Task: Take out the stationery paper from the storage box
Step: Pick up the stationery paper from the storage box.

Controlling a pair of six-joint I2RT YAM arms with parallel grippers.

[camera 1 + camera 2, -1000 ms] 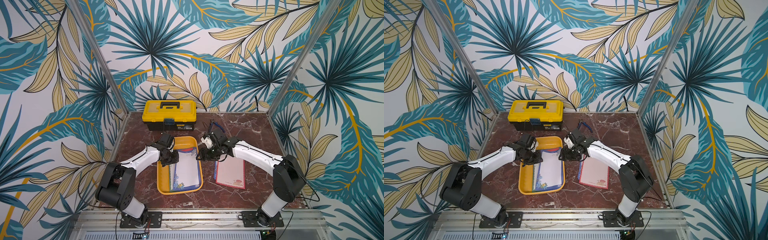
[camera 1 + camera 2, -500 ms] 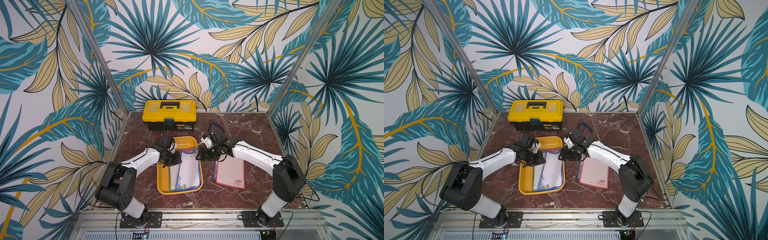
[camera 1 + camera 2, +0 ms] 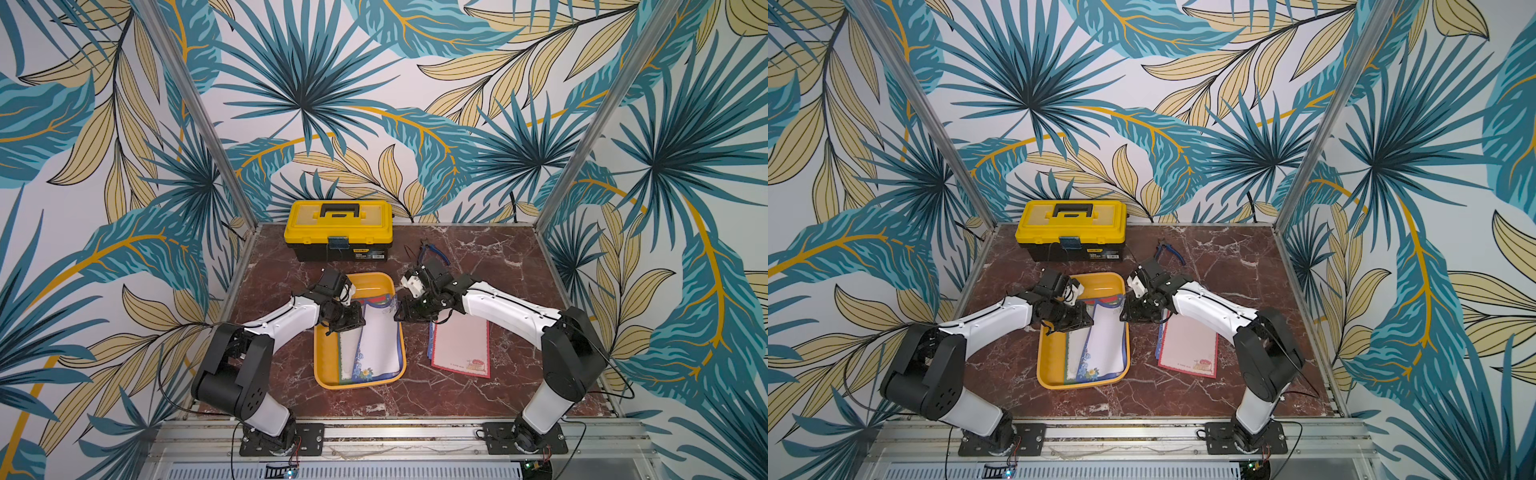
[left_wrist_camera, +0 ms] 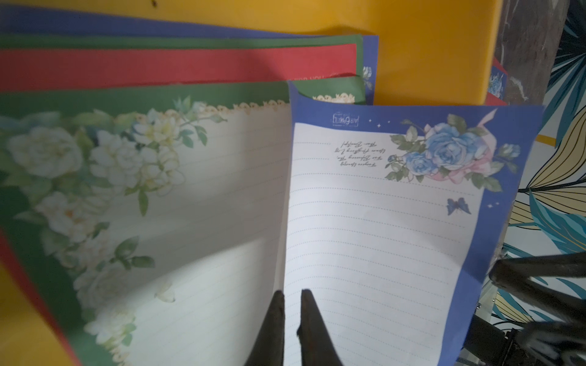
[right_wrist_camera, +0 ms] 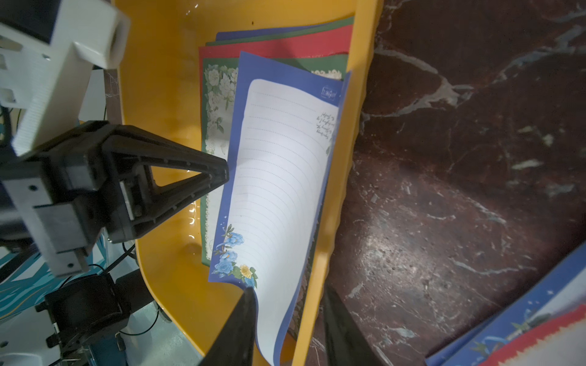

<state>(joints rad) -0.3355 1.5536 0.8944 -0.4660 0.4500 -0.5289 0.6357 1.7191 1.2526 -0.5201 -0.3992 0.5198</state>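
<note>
The orange-yellow storage box (image 3: 326, 359) (image 3: 1050, 357) lies mid-table and holds the stationery paper. A blue floral sheet (image 3: 380, 345) (image 4: 380, 237) is raised off the stack, curled against the box's right wall. My left gripper (image 3: 360, 322) (image 4: 292, 294) is shut on that sheet's long edge. Under it lie a green sheet with white flowers (image 4: 190, 190), then red and blue ones. My right gripper (image 3: 397, 318) (image 5: 290, 296) stands open astride the box's right rim (image 5: 320, 253), one finger inside touching the blue sheet's (image 5: 279, 190) corner, the other outside.
A red-bordered sheet (image 3: 459, 347) lies on blue ones on the marble, right of the box. A yellow-lidded black toolbox (image 3: 338, 228) stands at the back, with blue-handled pliers (image 3: 434, 251) to its right. Side walls close in the table.
My left gripper has lifted the blue sheet's edge and swung it toward the box's right wall, uncovering the green sheet. My right gripper's jaws have narrowed around the rim.
</note>
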